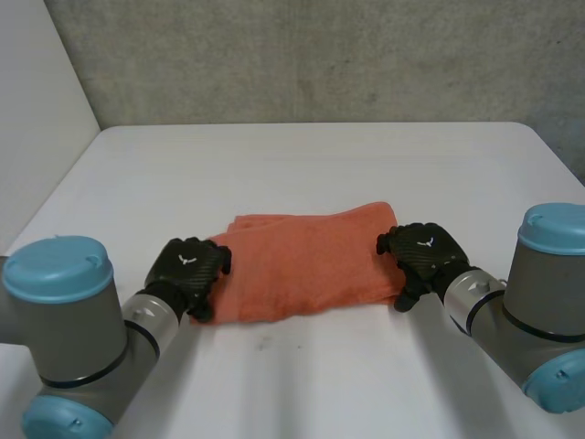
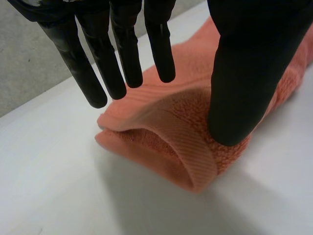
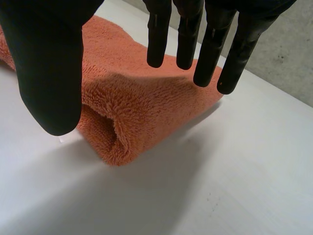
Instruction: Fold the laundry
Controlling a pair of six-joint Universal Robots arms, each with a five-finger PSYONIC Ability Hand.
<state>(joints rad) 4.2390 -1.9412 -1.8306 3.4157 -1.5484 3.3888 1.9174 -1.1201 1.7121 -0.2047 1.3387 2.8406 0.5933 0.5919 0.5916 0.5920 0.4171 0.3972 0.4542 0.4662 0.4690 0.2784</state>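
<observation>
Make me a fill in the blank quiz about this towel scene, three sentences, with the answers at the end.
1. The folded towel on the white table is ___ in colour.
2. The left hand and the right hand are at opposite ___ of the towel.
3. In each wrist view the fingers are ___, not curled round the towel.

Missing words: orange; ends; straight

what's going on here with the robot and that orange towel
Two robot arms are folding laundry. An orange towel lies already folded over on the white table. The left hand is at one end of it and the right hand at the other. Both have straight fingers and neither grips the cloth. The left hand's thumb appears to rest on the top layer.
</observation>
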